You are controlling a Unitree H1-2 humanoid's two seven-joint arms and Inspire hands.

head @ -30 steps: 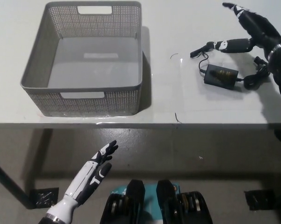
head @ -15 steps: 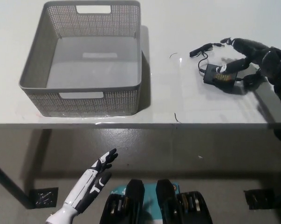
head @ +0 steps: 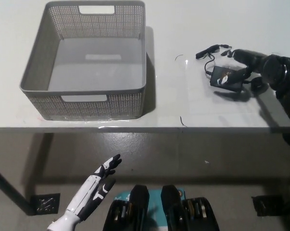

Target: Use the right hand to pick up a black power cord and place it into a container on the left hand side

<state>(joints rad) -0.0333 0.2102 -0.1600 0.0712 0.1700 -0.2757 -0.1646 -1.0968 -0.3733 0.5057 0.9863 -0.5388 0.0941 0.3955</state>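
We close on the black power cord with its brick adapter (head: 226, 78)

Our black right hand (head: 253, 65) comes down open over it for lifting toward the grey perforated plastic basket (head: 140, 57); our white left hand (head: 97, 180) rests low, fingers spread.

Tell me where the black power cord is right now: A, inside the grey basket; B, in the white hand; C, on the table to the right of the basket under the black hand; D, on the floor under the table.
C: the black power cord lies on the white table, right of the empty grey basket, with the open right hand just above it; the left hand hangs open below the table edge.
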